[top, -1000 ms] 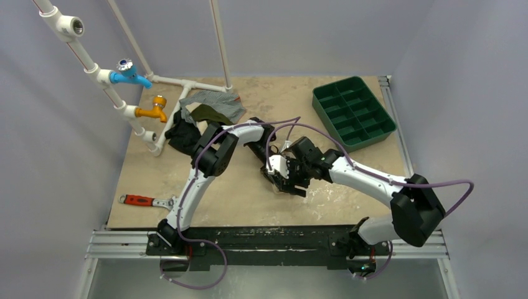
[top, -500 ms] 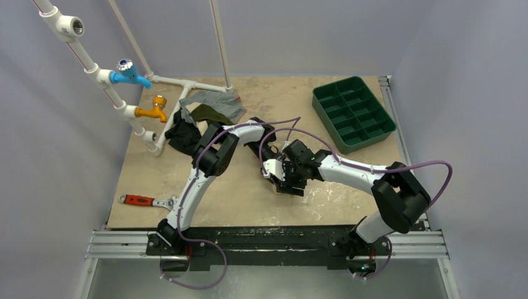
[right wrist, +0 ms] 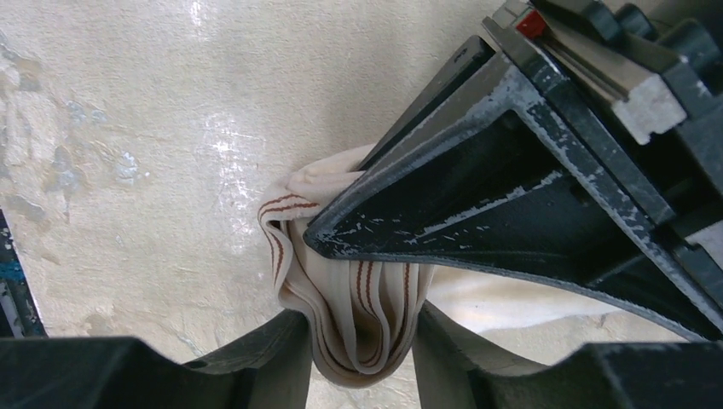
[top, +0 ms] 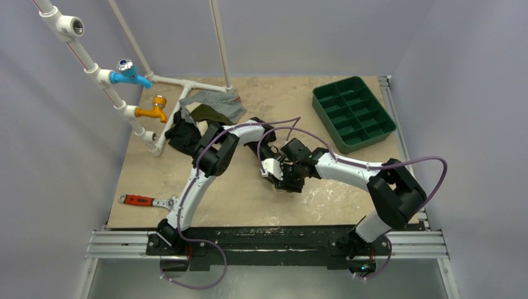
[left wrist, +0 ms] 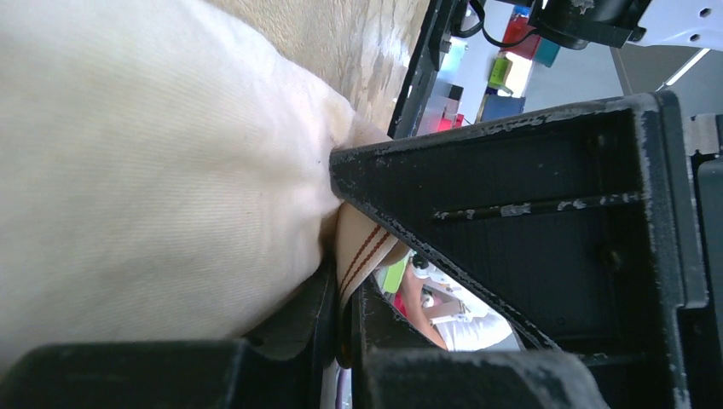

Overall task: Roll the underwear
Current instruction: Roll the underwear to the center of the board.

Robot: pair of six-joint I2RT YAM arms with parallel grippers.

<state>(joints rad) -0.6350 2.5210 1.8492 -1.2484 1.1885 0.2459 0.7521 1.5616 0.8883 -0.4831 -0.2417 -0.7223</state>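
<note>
We see the underwear (right wrist: 281, 213) bunched on the table (right wrist: 128, 128) at the middle of the top view, lying between the facing left gripper (left wrist: 337, 239) and right gripper (right wrist: 341, 281), the left clamped on it and the right closing around it.

Reaches from the near edge toward the middle of the table with both arms. Bends the left arm (top: 198, 180) sharply at a raised elbow, with the forearm angled right and the wrist tipped down. Stretches the right arm (top: 348, 169) low and leftward from an elbow near the right edge. Holds both wrists close together. Clamps the left gripper (left wrist: 337, 226) on the underwear (left wrist: 153, 170). Closes the right gripper around the same cloth's striped band.
</note>
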